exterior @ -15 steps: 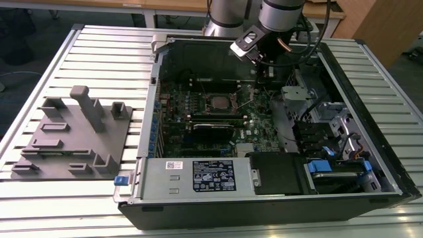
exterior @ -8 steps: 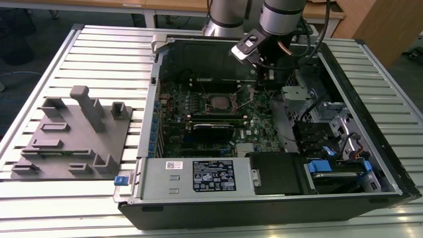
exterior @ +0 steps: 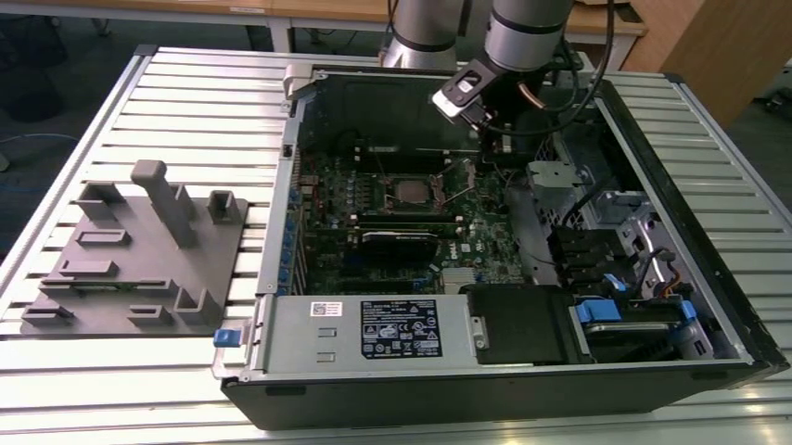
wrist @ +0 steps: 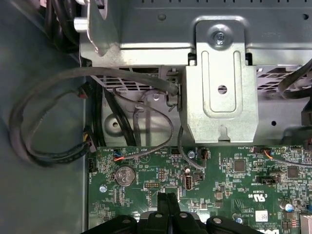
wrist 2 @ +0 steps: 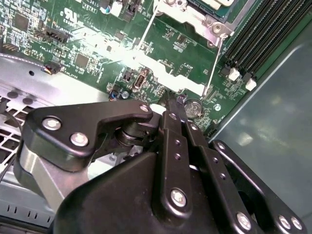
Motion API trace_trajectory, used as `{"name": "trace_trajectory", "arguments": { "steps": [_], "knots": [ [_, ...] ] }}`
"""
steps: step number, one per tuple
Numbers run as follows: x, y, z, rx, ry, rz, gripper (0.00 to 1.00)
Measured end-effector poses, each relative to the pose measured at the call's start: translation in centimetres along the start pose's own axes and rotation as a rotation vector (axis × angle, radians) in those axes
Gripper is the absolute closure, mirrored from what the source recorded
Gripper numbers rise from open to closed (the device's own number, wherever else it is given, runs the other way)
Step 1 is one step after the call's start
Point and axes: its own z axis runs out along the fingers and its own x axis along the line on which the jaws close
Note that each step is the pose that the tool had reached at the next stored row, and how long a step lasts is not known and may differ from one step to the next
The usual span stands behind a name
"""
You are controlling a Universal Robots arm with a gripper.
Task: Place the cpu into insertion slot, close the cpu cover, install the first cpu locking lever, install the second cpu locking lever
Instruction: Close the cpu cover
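- Closest to us in both wrist views is the black linkage of the gripper (wrist 2: 170,103). Its two fingers are pressed together at the tips, with nothing that we can see between them. The tips are down close to the green board (wrist: 234,195).
- Just beside the fingertips lies a round silver coin cell (wrist 2: 193,108).
- The relation that matters is with the nearer locking lever (wrist 2: 214,63), a thin wire rod. Its long axis runs from the socket corner back toward the gripper, and its free end stops just beside the fingertips. We cannot tell whether it touches them.
- The farther locking lever (wrist 2: 146,29) slants along the socket's other side, apart from the fingers.
- Ahead of the fingertips sits the cpu cover (wrist 2: 197,20). This silver frame looks still open, swung out from the insertion slot (exterior: 409,206) toward the gripper. The second wrist view cuts most of the slot off at the edge.
- In the exterior view, a dull grey square in the slot's middle reads to us as the cpu (exterior: 407,191), already seated. It is too small for us to be sure.
- Beside the socket run the long black memory slots (wrist 2: 263,34).
- Behind the gripper, on the side away from the socket, a metal bracket (wrist: 222,92) and looping cables (wrist: 48,126) sit inside the computer case (exterior: 495,403).
- Farthest off, a grey fixture plate (exterior: 124,260) rests on the ribbed table (exterior: 185,83).
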Motion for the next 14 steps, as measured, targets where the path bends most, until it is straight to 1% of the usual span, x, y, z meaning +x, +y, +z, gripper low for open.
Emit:
{"name": "trace_trajectory", "arguments": {
  "steps": [3, 6, 10, 14],
  "knots": [
    [-0.02, -0.44, 0.02, 0.0, -0.0001, 0.0, 0.9],
    [-0.04, -1.2, 0.0, -0.0015, 0.0, 0.0, 0.9],
    [-0.08, -2.43, -0.05, -0.0074, 0.0003, 0.0, 0.9],
    [-0.12, -3.81, -0.11, -0.0153, 0.0005, 0.0, 0.9]
  ]
}}
